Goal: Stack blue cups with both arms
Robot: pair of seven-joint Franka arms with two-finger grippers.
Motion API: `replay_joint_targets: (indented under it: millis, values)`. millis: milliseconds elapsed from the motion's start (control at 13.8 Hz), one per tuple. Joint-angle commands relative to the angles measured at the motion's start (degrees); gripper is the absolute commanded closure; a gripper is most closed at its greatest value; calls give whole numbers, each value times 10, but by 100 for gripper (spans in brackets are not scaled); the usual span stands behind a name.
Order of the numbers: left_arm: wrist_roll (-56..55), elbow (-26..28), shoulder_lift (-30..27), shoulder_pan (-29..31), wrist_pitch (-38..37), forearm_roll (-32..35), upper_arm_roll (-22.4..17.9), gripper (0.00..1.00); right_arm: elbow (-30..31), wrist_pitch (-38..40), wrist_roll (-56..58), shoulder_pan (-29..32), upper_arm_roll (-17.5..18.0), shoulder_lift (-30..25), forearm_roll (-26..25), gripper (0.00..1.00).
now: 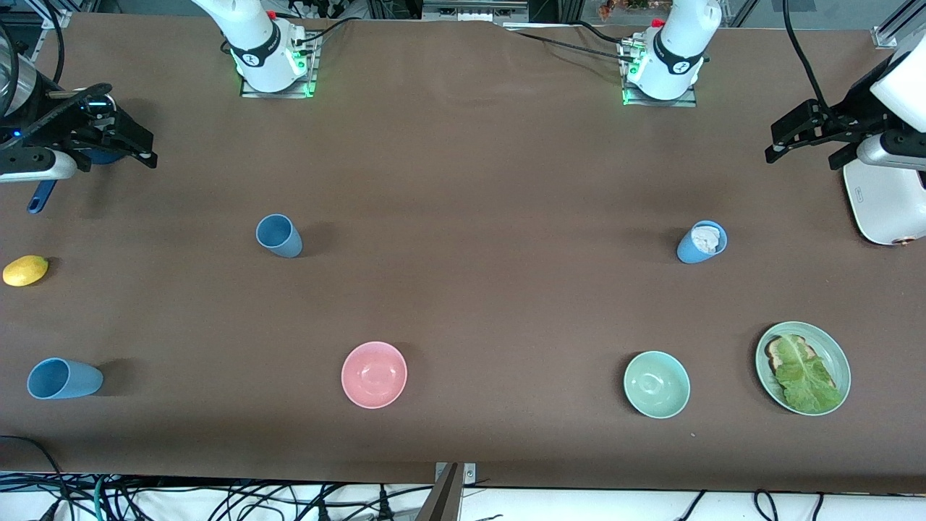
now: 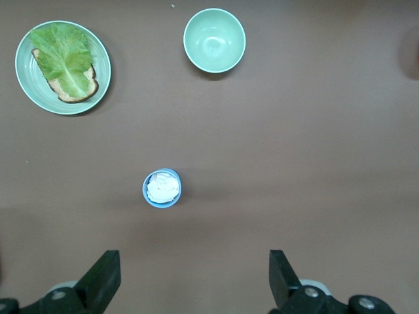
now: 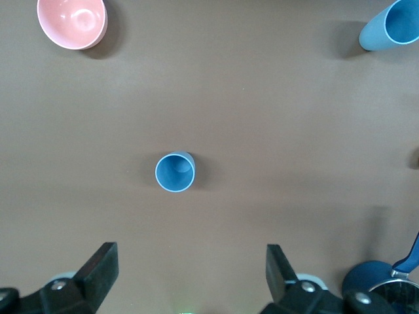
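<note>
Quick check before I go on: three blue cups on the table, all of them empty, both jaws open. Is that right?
Not quite. The blue cup toward the left arm's end has something white and crumpled inside, as the left wrist view shows from above. The other two blue cups look empty, and both jaws do stand open.

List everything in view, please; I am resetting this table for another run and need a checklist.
blue cups: 3, blue; an empty one toward the right arm's end, one holding a white wad toward the left arm's end, one nearest the front camera at the right arm's end
pink bowl: 1, pink, near front edge
mint-green bowl: 1, near front edge
green plate: 1, carrying toast and lettuce, beside the mint-green bowl
lemon: 1, yellow, right arm's end
toaster: 1, white, left arm's end
right gripper: open, over the right arm's end of the table
left gripper: open, beside the toaster
</note>
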State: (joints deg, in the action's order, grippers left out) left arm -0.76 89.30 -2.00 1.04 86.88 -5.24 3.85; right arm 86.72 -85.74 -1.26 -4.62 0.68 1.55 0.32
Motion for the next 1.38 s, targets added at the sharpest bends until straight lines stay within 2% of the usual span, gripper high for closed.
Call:
replay_joint_targets:
  millis: [0,1307]
  values:
    - [-3,-15,6,0,0,-7,-1,0,-13,15,2,2,5,1,-1,0]
    - [-3,-16,13,-3,0,-7,0,0,-12,16,2,2,6,1,1,0]
